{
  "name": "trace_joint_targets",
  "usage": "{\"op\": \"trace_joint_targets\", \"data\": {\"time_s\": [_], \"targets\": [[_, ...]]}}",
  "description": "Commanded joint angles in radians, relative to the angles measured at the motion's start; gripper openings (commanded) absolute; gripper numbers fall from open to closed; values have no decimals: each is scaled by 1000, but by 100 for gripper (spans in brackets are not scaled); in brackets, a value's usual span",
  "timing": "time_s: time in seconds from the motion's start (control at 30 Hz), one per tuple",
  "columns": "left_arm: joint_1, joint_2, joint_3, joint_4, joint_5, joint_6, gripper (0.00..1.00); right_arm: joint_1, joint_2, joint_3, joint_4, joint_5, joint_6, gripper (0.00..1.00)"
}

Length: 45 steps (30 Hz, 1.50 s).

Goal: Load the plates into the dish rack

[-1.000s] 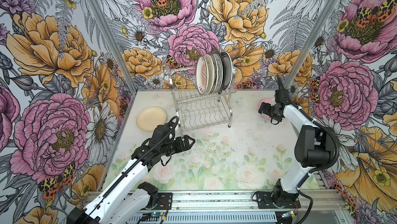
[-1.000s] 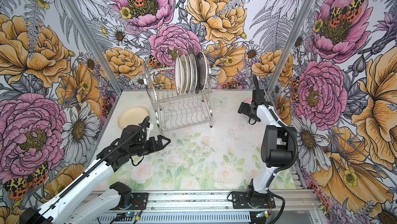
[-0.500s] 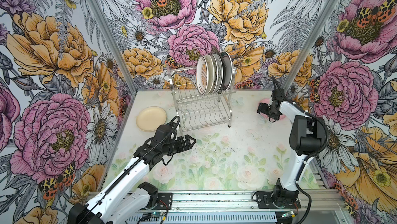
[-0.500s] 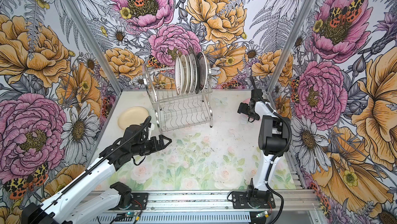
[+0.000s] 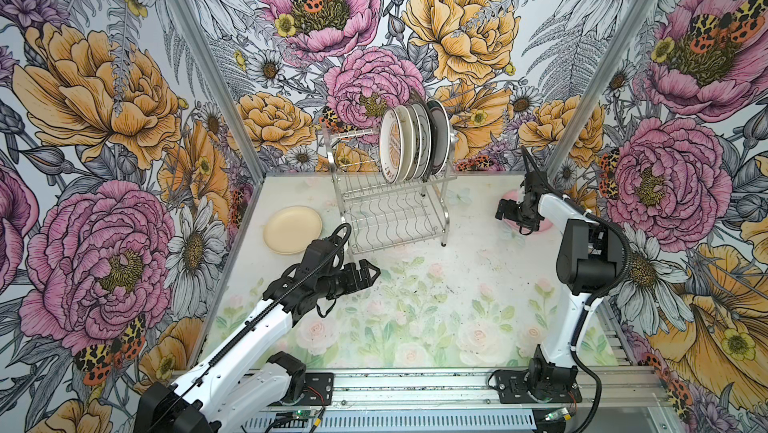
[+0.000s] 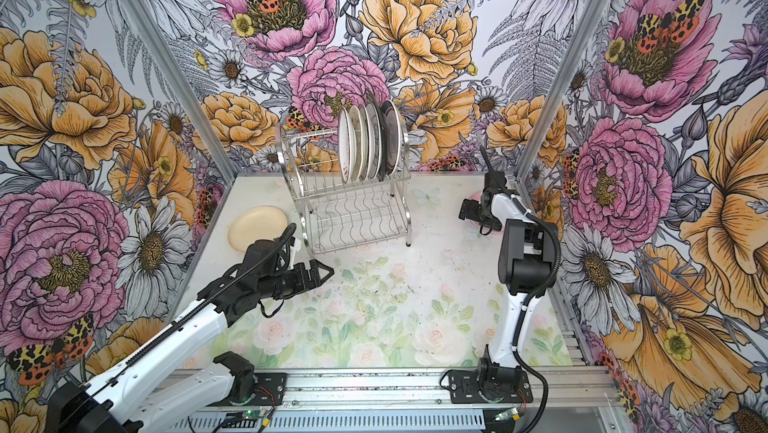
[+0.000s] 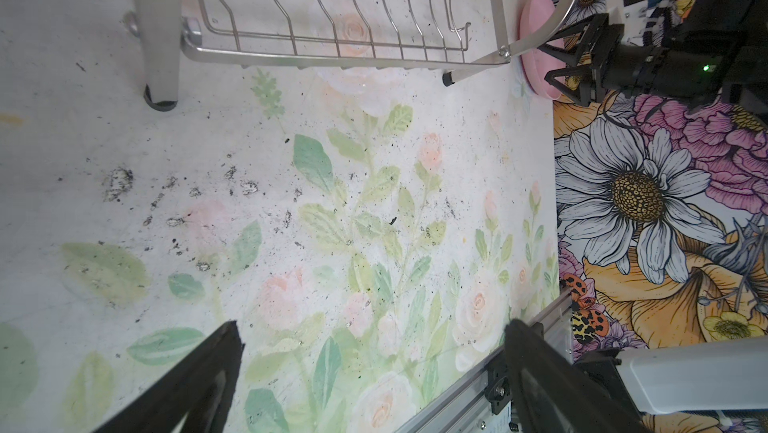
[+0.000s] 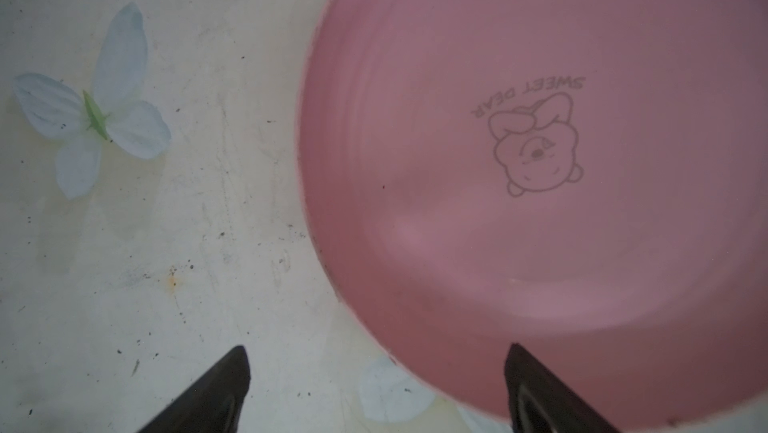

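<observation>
The steel dish rack [image 5: 390, 206] [image 6: 353, 210] stands at the back of the table, and several plates [image 5: 411, 140] stand on edge in its upper tier. A cream plate [image 5: 292, 229] [image 6: 257, 228] lies flat left of the rack. By the right wall lies a pink plate [image 5: 546, 226] [image 8: 540, 160] [image 7: 538, 36], partly hidden in both top views. My right gripper [image 5: 524, 223] [image 8: 376, 352] hangs open over its rim, one finger above the plate and one above the table. In front of the rack, my left gripper [image 5: 372, 275] [image 7: 374, 327] is open and empty.
Flowered walls [image 5: 187, 185] close the table in on the left, back and right. An aluminium rail [image 5: 415, 385] with both arm bases runs along the front. The rack's lower tier [image 7: 332, 2] holds nothing. Dark specks dot the table top [image 7: 232, 185].
The right arm has swung its elbow up and carried its open gripper a little left over the pink plate. The left arm has hardly moved.
</observation>
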Motion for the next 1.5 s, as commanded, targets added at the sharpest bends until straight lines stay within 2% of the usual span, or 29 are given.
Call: {"op": "trace_joint_targets", "data": {"time_s": [0.0,1.47], "targets": [[-8,3,13,37,-19,-11,99,-7,23,28,-10,5,-32,96],[15,28,24,57,10,19,99,41,-28,-57,-58,-19,-126,95]]}}
